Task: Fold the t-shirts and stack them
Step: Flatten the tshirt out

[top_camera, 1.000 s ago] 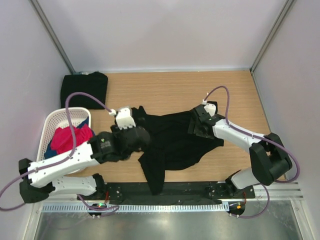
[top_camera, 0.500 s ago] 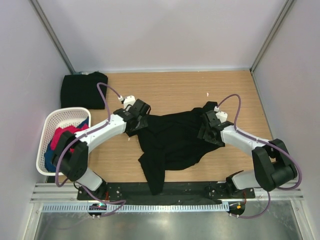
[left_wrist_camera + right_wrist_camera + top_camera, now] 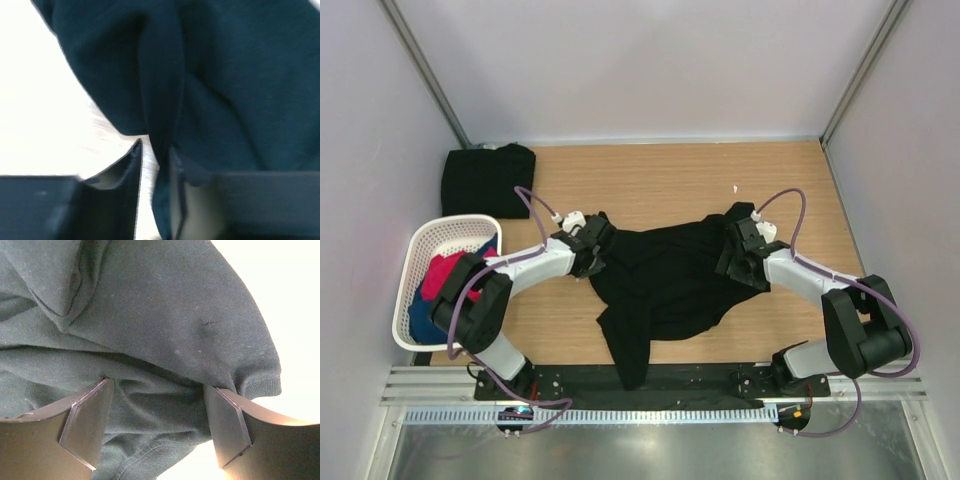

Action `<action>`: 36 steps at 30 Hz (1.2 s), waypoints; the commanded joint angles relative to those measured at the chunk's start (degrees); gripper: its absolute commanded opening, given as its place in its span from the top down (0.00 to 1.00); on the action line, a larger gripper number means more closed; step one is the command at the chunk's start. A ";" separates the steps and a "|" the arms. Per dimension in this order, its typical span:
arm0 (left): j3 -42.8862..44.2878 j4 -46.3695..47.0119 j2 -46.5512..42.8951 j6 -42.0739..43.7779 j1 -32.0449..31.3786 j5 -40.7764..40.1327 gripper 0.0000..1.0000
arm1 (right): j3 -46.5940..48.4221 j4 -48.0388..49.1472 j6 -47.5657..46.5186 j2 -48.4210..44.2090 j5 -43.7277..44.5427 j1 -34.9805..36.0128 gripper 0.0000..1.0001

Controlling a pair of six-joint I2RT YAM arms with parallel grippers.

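A crumpled black t-shirt (image 3: 665,280) lies spread at the middle of the table, one end hanging over the near edge. A second black t-shirt (image 3: 488,178) lies folded at the back left. My left gripper (image 3: 597,243) is at the crumpled shirt's left edge. In the left wrist view its jaws (image 3: 155,175) stand narrow, with a fold of the dark cloth (image 3: 160,125) between them. My right gripper (image 3: 735,255) rests on the shirt's right edge. It is open (image 3: 157,420), its fingers wide apart on either side of bunched cloth by a sleeve hem (image 3: 260,385).
A white mesh basket (image 3: 420,250) holding red-pink and blue garments stands at the left, close to the left arm. Walls close in the table on the left, back and right. Bare wood shows behind the shirt.
My left arm came down to the shirt's left edge, and its jaws closed from wide to narrow around the cloth. My right gripper shifted slightly right and stayed open.
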 commanded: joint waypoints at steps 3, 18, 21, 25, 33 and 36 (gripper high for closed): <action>-2.47 2.94 -4.15 -2.89 0.13 -0.79 1.00 | 1.16 2.37 -0.99 -0.38 -1.13 -1.02 0.22; -13.64 -24.91 -26.51 -50.42 -37.08 -9.92 1.00 | 4.42 2.19 -2.66 1.82 -1.31 -2.25 0.22; -8.05 -33.84 -17.48 -58.49 -44.31 -10.27 1.00 | 5.38 2.02 -3.27 3.13 -1.04 -2.17 0.22; -2.66 -37.33 -14.26 -56.11 -47.50 -11.93 1.00 | 10.64 -2.36 -3.10 5.16 -0.78 -2.25 0.20; 3.31 -36.85 -28.23 -43.78 -46.54 -21.34 0.16 | 18.12 -12.47 -4.50 -3.96 -1.39 -0.94 0.11; 6.05 -34.70 -33.15 -32.47 -42.16 -24.95 0.14 | 19.71 -13.28 -5.30 -7.04 -3.31 -0.41 0.11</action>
